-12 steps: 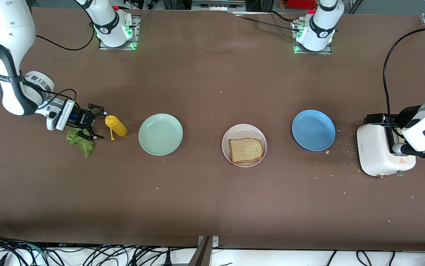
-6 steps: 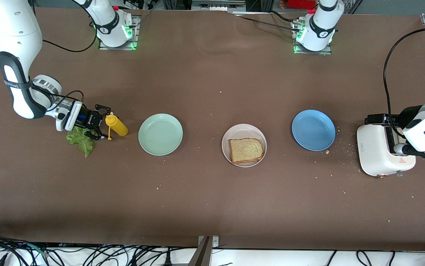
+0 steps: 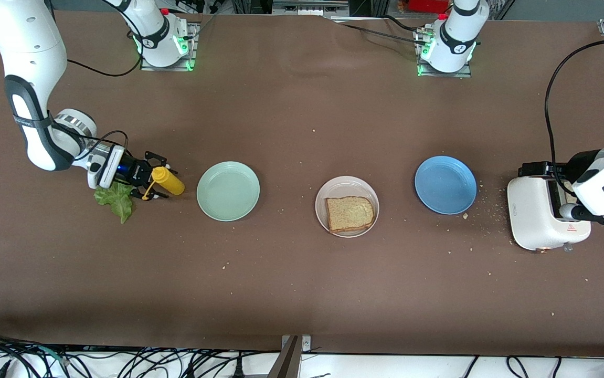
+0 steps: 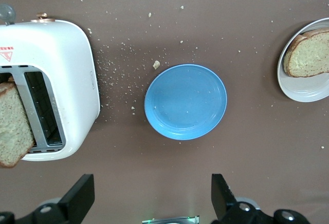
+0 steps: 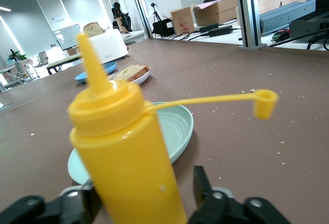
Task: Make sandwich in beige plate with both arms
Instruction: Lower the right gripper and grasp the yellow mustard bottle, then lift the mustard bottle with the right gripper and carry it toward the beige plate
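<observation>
Across the table we count three plates: one mint green plate (image 3: 228,190), one beige plate (image 3: 347,206) holding one bread slice (image 3: 350,213), and one blue plate (image 3: 445,185). Our right gripper (image 3: 154,182) straddles one yellow bottle (image 3: 167,180) beside one lettuce leaf (image 3: 116,199); whether its fingers grasp it, we cannot tell. Our left gripper (image 4: 153,203) hangs spread wide near one toaster (image 3: 543,215) with a second slice (image 4: 12,131).

The right gripper (image 3: 156,176) has moved in around the yellow bottle (image 3: 167,180) (fingers flanking it).
</observation>
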`<state>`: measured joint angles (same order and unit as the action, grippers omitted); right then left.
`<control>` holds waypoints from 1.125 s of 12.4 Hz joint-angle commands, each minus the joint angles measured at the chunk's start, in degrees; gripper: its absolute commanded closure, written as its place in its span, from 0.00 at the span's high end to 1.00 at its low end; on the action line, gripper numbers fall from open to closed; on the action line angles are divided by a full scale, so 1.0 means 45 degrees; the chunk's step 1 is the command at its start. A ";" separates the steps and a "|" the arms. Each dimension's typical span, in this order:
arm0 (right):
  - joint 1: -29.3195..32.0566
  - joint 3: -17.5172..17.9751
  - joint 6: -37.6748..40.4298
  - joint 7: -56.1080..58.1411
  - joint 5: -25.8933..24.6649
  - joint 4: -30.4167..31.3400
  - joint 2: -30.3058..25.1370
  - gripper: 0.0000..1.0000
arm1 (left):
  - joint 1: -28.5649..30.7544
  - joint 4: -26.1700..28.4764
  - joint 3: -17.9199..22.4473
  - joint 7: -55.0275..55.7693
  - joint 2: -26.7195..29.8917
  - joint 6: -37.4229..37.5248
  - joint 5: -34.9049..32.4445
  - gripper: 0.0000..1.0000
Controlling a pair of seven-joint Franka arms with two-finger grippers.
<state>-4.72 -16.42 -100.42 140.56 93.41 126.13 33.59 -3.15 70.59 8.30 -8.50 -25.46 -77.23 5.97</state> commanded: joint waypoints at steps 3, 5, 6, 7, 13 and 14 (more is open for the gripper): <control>0.0014 -0.0061 -0.0104 0.0309 0.0415 -0.0760 0.0154 0.00 | -0.0003 -0.0120 -0.0067 -0.0085 -0.0065 0.0228 -0.0311 1.00; -0.0064 -0.0081 -0.0824 -0.0119 0.0278 -0.1365 -0.0022 0.00 | -0.0004 -0.0120 -0.0067 -0.0085 -0.0065 0.0228 -0.0311 1.00; -0.0296 -0.0100 -0.1370 -0.0683 0.0123 -0.1620 -0.0216 0.00 | -0.0004 -0.0120 -0.0067 -0.0085 -0.0065 0.0228 -0.0311 1.00; -0.0569 -0.0101 -0.2110 -0.1365 -0.0227 -0.1912 -0.0566 0.00 | -0.0004 -0.0120 -0.0067 -0.0085 -0.0065 0.0228 -0.0311 1.00; -0.3244 -0.0062 -0.8220 -0.6732 -0.3717 -0.3377 -0.2209 0.00 | -0.0043 -0.0062 -0.0087 -0.0085 -0.0085 0.0228 -0.0389 1.00; -0.3673 -0.0062 -0.8811 -0.7807 -0.4461 -0.3651 -0.2210 0.00 | -0.0081 -0.0062 -0.0087 -0.0065 -0.0085 0.0228 -0.0389 1.00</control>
<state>-18.52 -16.43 -135.67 112.41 78.26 111.45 24.35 -3.21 70.60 8.21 -8.50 -25.81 -76.96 5.97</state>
